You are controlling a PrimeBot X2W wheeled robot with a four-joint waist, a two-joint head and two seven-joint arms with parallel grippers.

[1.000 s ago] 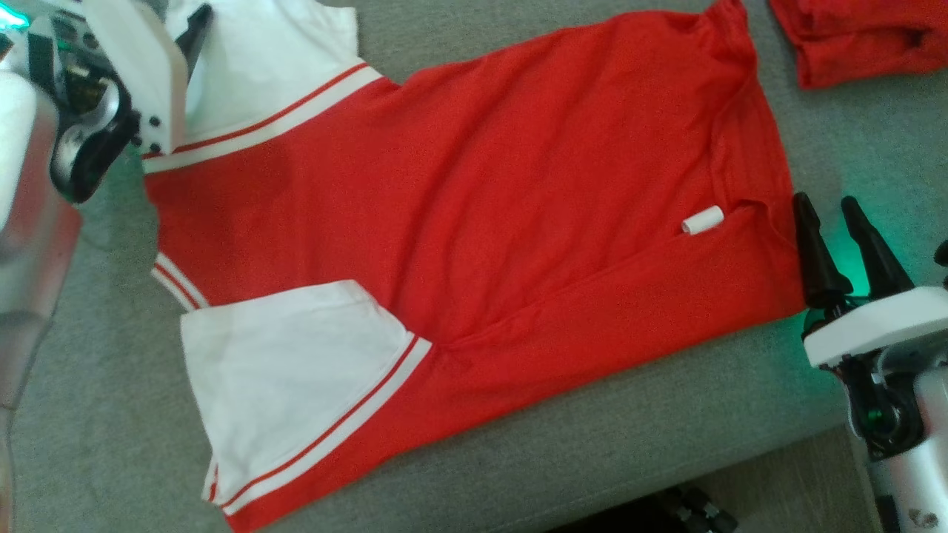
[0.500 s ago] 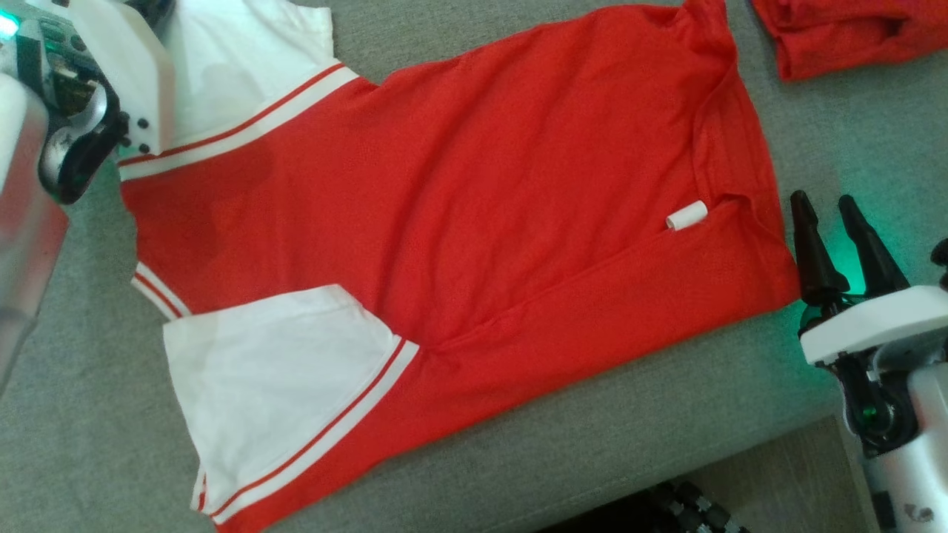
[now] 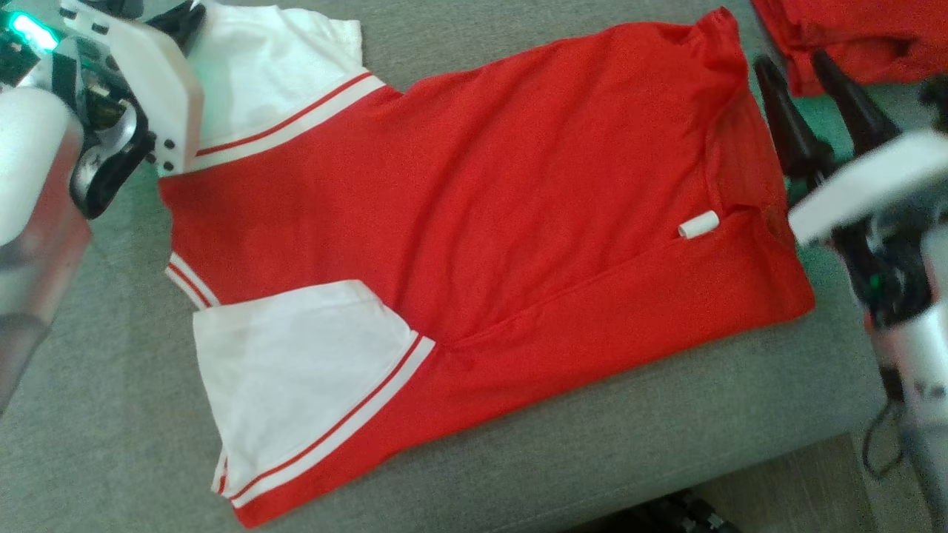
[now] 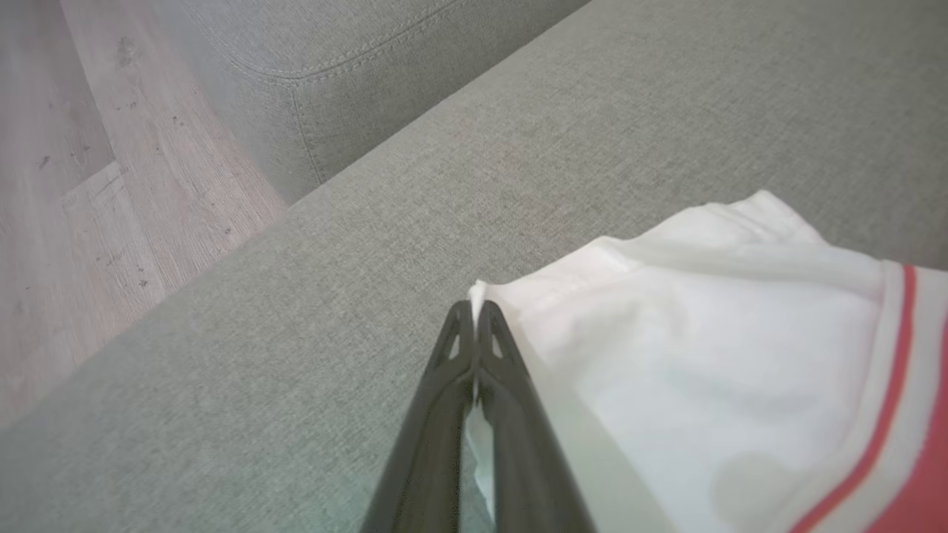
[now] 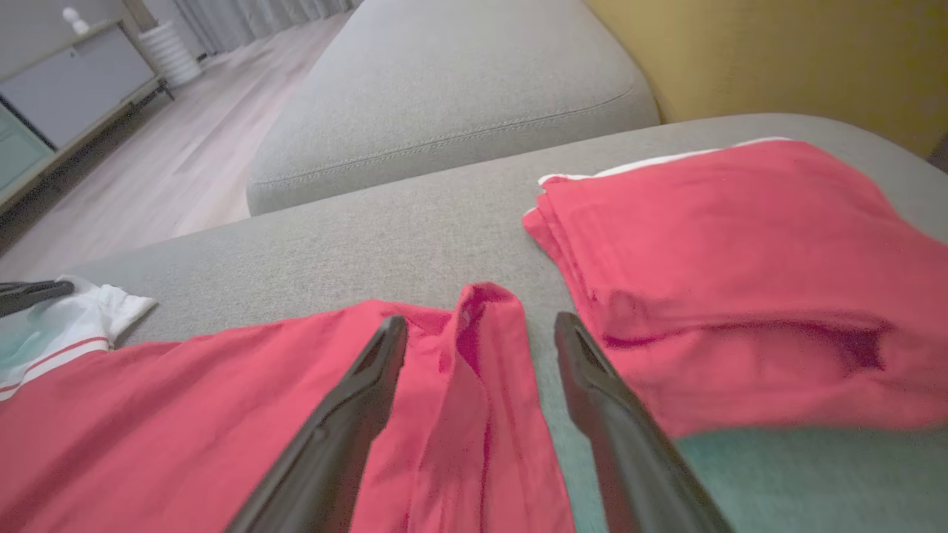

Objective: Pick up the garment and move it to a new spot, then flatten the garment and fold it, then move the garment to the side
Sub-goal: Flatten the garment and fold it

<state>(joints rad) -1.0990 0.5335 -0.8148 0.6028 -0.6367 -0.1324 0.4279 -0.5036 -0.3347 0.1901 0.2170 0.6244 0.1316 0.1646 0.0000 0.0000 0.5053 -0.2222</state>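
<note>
The garment [image 3: 481, 200] is a red shirt with white sleeves, spread flat on the grey sofa seat [image 3: 111, 414]. My left gripper [image 3: 181, 18] is at the far white sleeve [image 4: 703, 355]. In the left wrist view its fingertips [image 4: 474, 311] are shut on the sleeve's edge, with white cloth showing between the fingers. My right gripper [image 3: 792, 63] stands open over the far corner of the red hem [image 5: 481, 348], one finger on each side of a raised fold. A small white label [image 3: 698, 224] lies on the red cloth near the hem.
A second, folded red garment [image 3: 852, 37] lies just beyond my right gripper, also seen in the right wrist view [image 5: 740, 281]. The seat's front edge [image 3: 666, 474] runs along the bottom. A wooden floor [image 4: 89, 185] and another grey cushion [image 5: 444, 96] lie beyond.
My left gripper has shut on the white sleeve's edge. My right gripper has moved away from me along the hem to its far corner, still open. The camera has shifted slightly.
</note>
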